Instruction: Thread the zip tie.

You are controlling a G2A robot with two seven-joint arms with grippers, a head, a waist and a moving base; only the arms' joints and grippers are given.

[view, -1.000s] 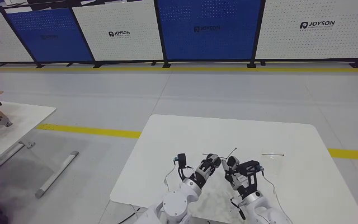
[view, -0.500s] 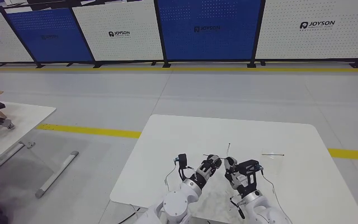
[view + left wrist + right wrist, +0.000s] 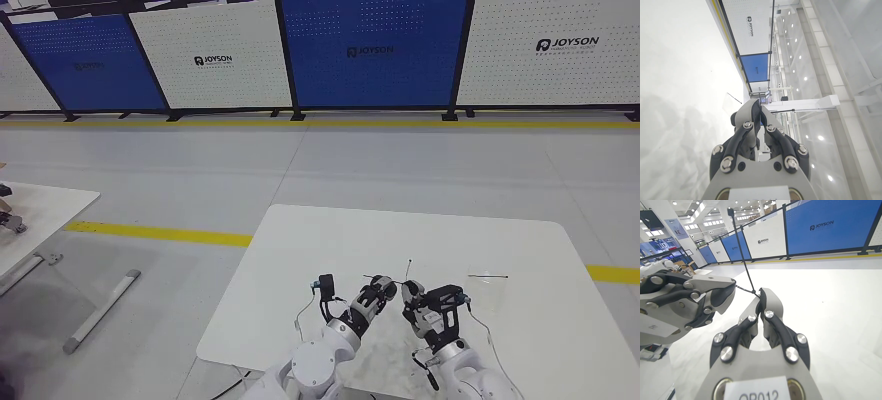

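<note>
Currently both arms meet over the worktop [image 3: 330, 250], around the middle of its depth and about midway along it, with their tips almost touching each other.

The left end effector [image 3: 759, 106] is closed all the way. Its two dark pads are pressed together, with a thin black strap pinched between them and poking out past the tips. The right end effector [image 3: 761, 295] is closed just as tightly, and its pads clamp the zip tie [image 3: 742, 253] at the very tip.

From the right wrist, a short run of the strap crosses the small gap between the left tips and the right tips. Just ahead of the right tips there is a sharp kink or small knot, and from there the long part of the strap rises steeply and ends in its square head [image 3: 730, 210] high above both end effectors. Whether the tail passes through the head cannot be told.

From above, the same strap stands nearly upright between the two arms, leaning slightly toward the far edge.

A second zip tie [image 3: 488, 276] lies flat on the worktop toward the right edge, apart from both end effectors and roughly parallel to the near edge.
</note>
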